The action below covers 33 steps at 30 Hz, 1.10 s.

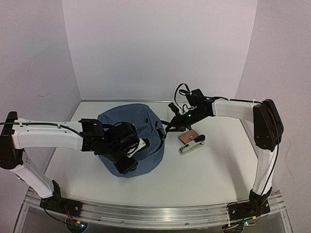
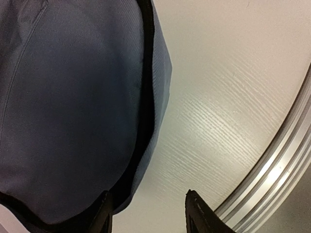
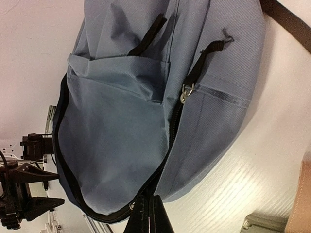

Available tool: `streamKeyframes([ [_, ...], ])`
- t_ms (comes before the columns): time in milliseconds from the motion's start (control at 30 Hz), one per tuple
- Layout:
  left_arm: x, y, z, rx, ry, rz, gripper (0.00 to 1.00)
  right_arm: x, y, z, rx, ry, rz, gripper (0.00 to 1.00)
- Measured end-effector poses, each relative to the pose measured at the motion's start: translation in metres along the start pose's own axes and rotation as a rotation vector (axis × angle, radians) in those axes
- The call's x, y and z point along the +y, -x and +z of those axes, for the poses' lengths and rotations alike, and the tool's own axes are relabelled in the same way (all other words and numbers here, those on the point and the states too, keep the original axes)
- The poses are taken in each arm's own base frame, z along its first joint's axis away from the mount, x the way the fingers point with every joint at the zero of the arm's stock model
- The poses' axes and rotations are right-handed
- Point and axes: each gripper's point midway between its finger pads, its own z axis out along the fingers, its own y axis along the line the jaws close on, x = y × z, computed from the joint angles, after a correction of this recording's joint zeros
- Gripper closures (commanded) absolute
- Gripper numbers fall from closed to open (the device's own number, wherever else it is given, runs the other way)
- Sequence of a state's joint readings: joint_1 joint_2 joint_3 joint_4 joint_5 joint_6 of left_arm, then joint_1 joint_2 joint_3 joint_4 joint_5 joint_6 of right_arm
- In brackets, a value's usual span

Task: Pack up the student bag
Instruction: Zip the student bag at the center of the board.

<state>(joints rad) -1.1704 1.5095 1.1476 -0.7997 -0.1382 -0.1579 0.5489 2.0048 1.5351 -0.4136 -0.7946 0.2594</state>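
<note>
The student bag (image 1: 131, 121) is a slate-blue dome lying at the table's centre-left, with its front pocket and dark zippers facing the right wrist view (image 3: 121, 121). My left gripper (image 1: 129, 164) reaches over the bag's near edge. In the left wrist view it (image 2: 148, 213) stands open over bare table, one finger (image 2: 102, 216) against the bag's dark-trimmed rim (image 2: 73, 97). My right gripper (image 1: 168, 127) is at the bag's right side. Its fingertips (image 3: 150, 213) are shut together, pinching the fabric where the zipper seam ends.
A brown book (image 1: 188, 137) and a grey-white stapler (image 1: 191, 148) lie just right of the bag; they show at the right wrist view's lower right as the book (image 3: 297, 199) and stapler (image 3: 260, 224). An aluminium rail (image 1: 155, 211) runs along the table's front edge.
</note>
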Motion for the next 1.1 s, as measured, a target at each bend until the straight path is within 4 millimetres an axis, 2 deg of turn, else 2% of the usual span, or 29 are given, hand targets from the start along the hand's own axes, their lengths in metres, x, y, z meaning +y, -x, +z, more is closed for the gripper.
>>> streamKeyframes([
  [100, -0.008, 0.016, 0.001, -0.016, -0.011, -0.018, 0.21, 0.009, -0.009, 0.002, 0.014, 0.008, -0.002, 1.0],
  [167, -0.013, 0.033, 0.004, -0.052, -0.017, -0.032, 0.19, 0.015, -0.012, 0.003, 0.02, 0.014, -0.003, 1.0],
  [267, -0.017, 0.052, 0.013, -0.098, -0.013, -0.071, 0.22, 0.021, -0.014, 0.005, 0.024, 0.022, -0.003, 1.0],
  [367, -0.019, 0.07, 0.028, -0.118, 0.005, -0.092, 0.33, 0.022, -0.014, 0.005, 0.023, 0.023, 0.003, 1.0],
  [500, -0.022, 0.088, 0.055, -0.119, 0.034, -0.111, 0.71, 0.021, -0.013, 0.004, 0.021, 0.021, 0.011, 1.0],
  [667, -0.018, 0.085, 0.073, -0.074, 0.075, -0.122, 0.98, 0.017, -0.01, 0.002, 0.011, 0.009, 0.014, 1.0],
  [767, -0.016, 0.082, 0.07, -0.071, 0.079, -0.135, 1.0, 0.014, -0.003, -0.001, -0.004, -0.006, 0.011, 1.0],
  [867, -0.014, 0.08, 0.064, -0.085, 0.074, -0.147, 1.0, 0.007, 0.014, -0.002, -0.028, -0.015, 0.005, 1.0],
  [1100, -0.017, 0.073, 0.056, -0.088, 0.052, -0.146, 1.0, -0.027, 0.046, 0.018, -0.045, -0.04, 0.022, 1.0],
])
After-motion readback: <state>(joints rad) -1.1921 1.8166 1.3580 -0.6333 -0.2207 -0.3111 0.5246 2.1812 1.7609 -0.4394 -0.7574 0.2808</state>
